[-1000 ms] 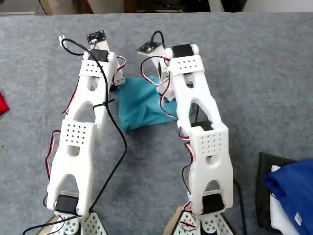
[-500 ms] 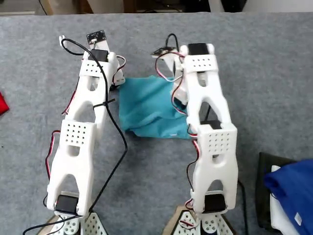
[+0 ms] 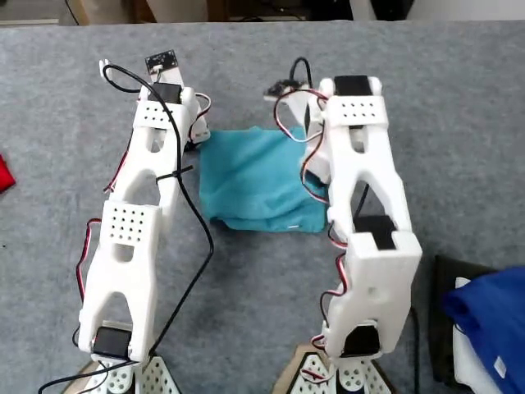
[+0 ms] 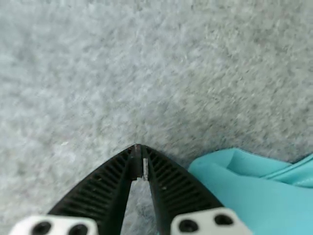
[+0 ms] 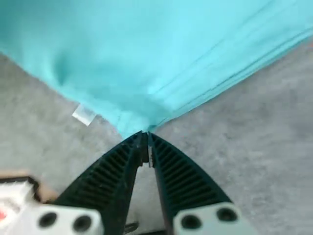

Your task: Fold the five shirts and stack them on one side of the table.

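High view is showing the teal shirt (image 3: 254,180) lying in the middle of the frame as a rough rectangle with a rumpled lower edge, so its folding seems to be under way but not finished. One edge of it is being pinched by the right gripper (image 5: 146,142), whose jaws are closed on the cloth. The left gripper (image 4: 138,164) is closed on nothing, its tips resting on the grey surface (image 3: 459,123) just beside the shirt's corner. At the lower right edge of the frame a blue shirt (image 3: 488,316) is sitting bunched on top of a dark cloth (image 3: 443,283), which looks like the stack growing. A bit of red cloth (image 3: 3,174) is peeking in at the left edge, probably waiting its turn. The teal shirt is not yet stacked.
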Robot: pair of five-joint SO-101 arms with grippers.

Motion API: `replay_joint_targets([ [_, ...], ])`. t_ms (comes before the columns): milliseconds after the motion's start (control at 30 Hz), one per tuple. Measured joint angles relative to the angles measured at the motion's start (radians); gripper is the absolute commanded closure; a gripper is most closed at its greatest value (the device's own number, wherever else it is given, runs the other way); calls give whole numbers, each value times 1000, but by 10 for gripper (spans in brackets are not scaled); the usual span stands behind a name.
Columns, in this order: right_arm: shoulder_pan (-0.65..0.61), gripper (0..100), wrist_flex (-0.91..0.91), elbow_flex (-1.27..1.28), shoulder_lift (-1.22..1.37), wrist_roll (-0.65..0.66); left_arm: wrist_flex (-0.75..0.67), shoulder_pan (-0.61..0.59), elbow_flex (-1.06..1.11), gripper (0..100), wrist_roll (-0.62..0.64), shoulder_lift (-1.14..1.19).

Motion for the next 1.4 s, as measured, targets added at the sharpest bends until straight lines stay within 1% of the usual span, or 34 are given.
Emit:
replay_joint_targets([
  [167, -31, 992, -106, -3, 5, -54, -2, 0, 0, 981, 0, 0],
  [233, -49, 993, -118, -3, 44, -58, -2, 0, 0, 981, 0, 0],
  [400, -48, 993, -51, -3, 144, -58, -2, 0, 0, 981, 0, 0],
  [500, -44, 993, -15, -3, 147, -58, -2, 0, 0, 981, 0, 0],
  [800, -46, 993, -3, -3, 149, -58, -2, -2, 0, 981, 0, 0],
  [1000, -46, 993, 37, 6, 149, -43, -2, -2, 0, 981, 0, 0],
  [1167, -46, 993, 9, 109, 147, -40, -2, -2, 0, 981, 0, 0],
  [1267, -46, 993, -63, 227, 109, -40, -2, -2, 0, 981, 0, 0],
  [1400, -46, 990, -192, 408, -34, -40, -2, -2, 0, 981, 0, 0],
])
